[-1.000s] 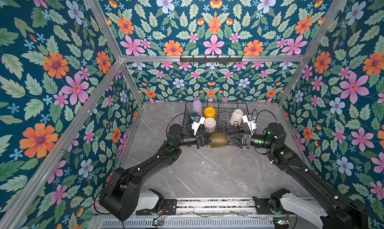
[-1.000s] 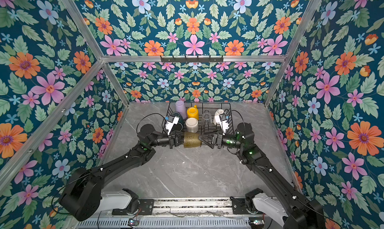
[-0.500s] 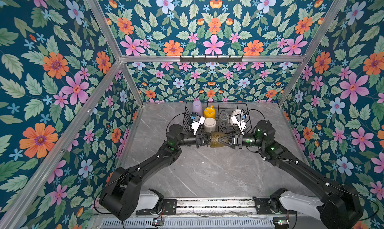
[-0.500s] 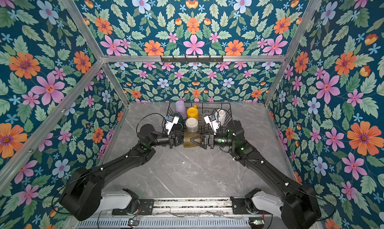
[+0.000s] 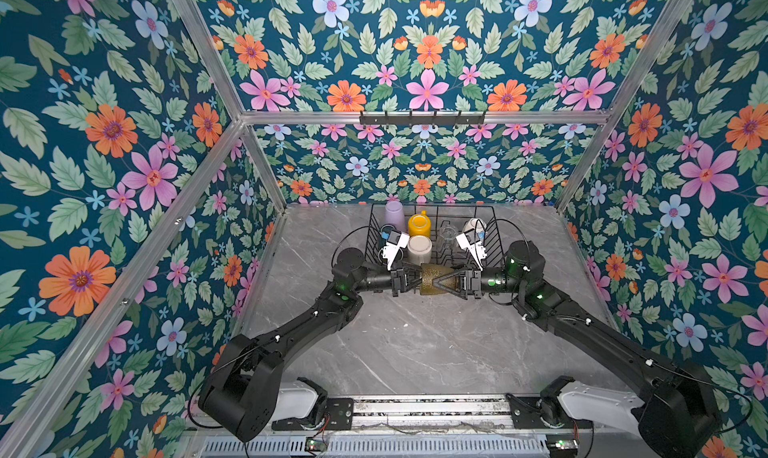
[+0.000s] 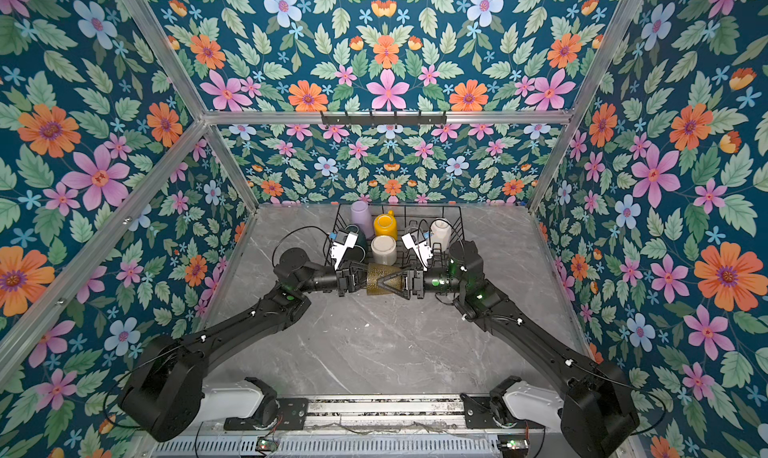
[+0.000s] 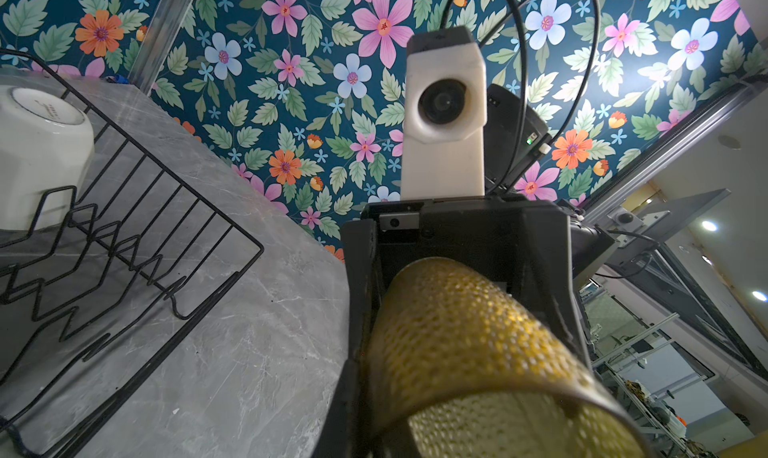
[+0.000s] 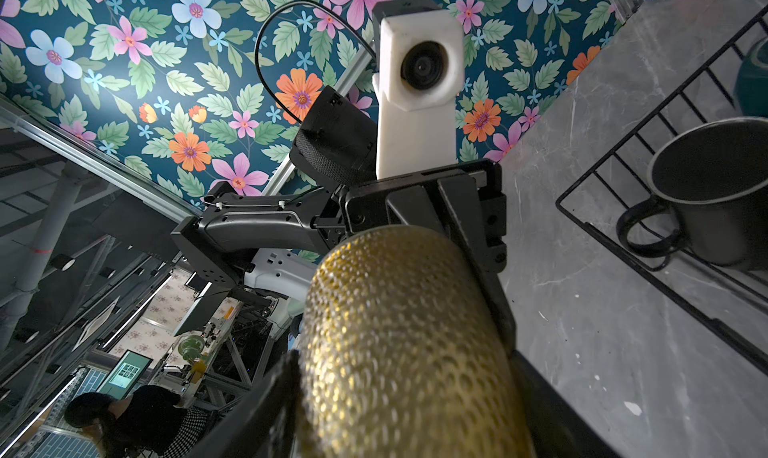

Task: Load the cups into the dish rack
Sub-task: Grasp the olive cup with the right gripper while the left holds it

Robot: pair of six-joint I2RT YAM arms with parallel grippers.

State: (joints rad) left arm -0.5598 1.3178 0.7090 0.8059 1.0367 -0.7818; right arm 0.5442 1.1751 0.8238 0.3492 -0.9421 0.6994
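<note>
The amber glass (image 5: 428,278) (image 6: 375,281) hangs on its side just in front of the dish rack (image 5: 432,206) (image 6: 399,206), held between both arms. My left gripper (image 5: 417,278) (image 7: 374,427) is shut on its rim. My right gripper (image 5: 437,281) (image 8: 403,360) reaches in from the other end, its fingers against the glass's sides (image 8: 399,344). In the rack stand a lilac tumbler (image 5: 394,215), a yellow mug (image 5: 417,224), a cream-white mug (image 5: 419,249), a clear glass (image 5: 446,233), a white mug (image 5: 473,227) and a black mug (image 8: 715,194). A teal mug (image 6: 359,244) is half hidden behind the left wrist camera.
The rack sits against the back wall on a grey marble tabletop (image 5: 415,344). Flowered walls close in the left, right and back sides. A black hook rail (image 5: 422,117) hangs on the back wall above.
My right arm has swung left from beside the rack to the glass, and its jaws have narrowed around it. The left gripper and the glass have stayed in place.
</note>
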